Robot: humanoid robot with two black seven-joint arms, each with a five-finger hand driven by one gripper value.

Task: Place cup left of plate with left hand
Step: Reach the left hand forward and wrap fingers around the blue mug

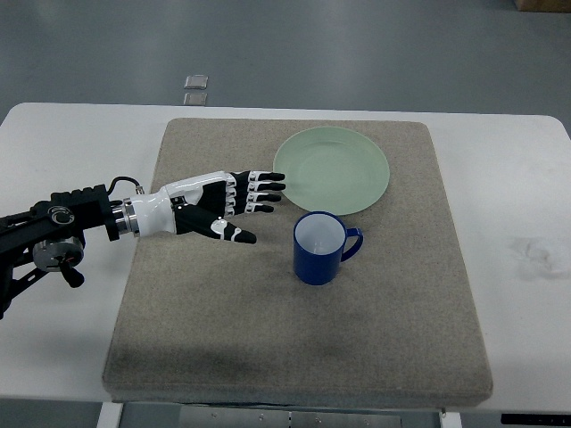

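The left robot hand [234,207] reaches in from the left edge of the frame at mid-height, over the grey mat [178,339]; its fingers [266,192] are stretched out and spread, thumb held apart below them, and it holds nothing; the right arm does not show at all. The blue cup [318,249] stands upright on the mat just right of centre, its mouth open upward and its handle [354,243] pointing to the right of the frame, away from the robot hand; it sits just below the green plate [332,169], close to the plate's lower rim, though whether the two touch cannot be told from this view. The relation that matters: the cup lies to the right of the robot hand and slightly lower in the frame, near but clear of the fingertips, which point toward the plate's left edge rather than at the cup; so the reach, as I judge it, wants a small swing toward the lower right, meeting the cup on its bare handle-free side; the bare mat left of the plate, under the robot hand itself, looks the likely setting-down spot; the white surface [526,196] around the mat carries nothing else of note.
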